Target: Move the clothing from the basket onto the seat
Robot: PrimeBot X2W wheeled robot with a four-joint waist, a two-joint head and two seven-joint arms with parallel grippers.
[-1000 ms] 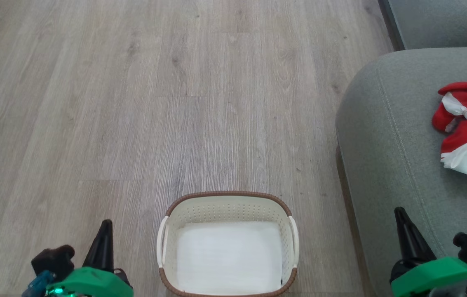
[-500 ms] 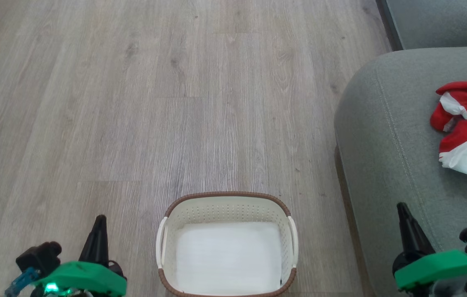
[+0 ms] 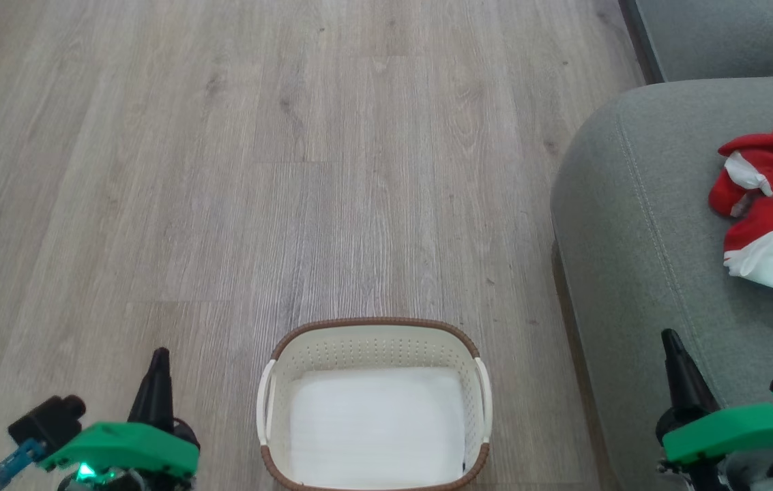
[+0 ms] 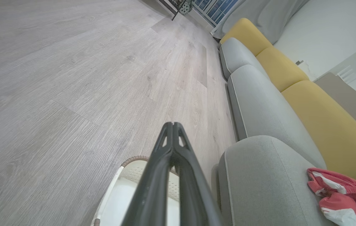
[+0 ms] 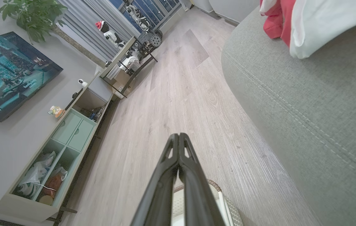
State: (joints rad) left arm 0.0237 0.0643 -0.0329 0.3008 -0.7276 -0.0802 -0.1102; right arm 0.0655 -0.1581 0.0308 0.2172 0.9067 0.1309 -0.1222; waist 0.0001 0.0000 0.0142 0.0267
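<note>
Soft, even indoor light; no hard glare. Pale grey wood-plank floor [image 3: 222, 170] uniformly lit, grain sharp in head view. Faint soft shadow on floor under rounded edge of grey-green fabric sofa cushion [image 3: 632, 239]. White bottom of cream perforated plastic basket [image 3: 372, 348] near washed out. Wrist views wide-angle: plank lines, sofa edges bow toward corners. Left hand [image 4: 172, 124], right hand [image 5: 178, 135] loom large, slightly soft. Red-and-white fabric garment [image 5: 306, 25] blurred at right wrist view's top corner.

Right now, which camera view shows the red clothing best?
The left wrist view: nearly the whole clothing shows, crumpled on the seat. The head view has it larger but cut off by the right edge; the right wrist view catches just a red-and-white corner at the top edge.
</note>
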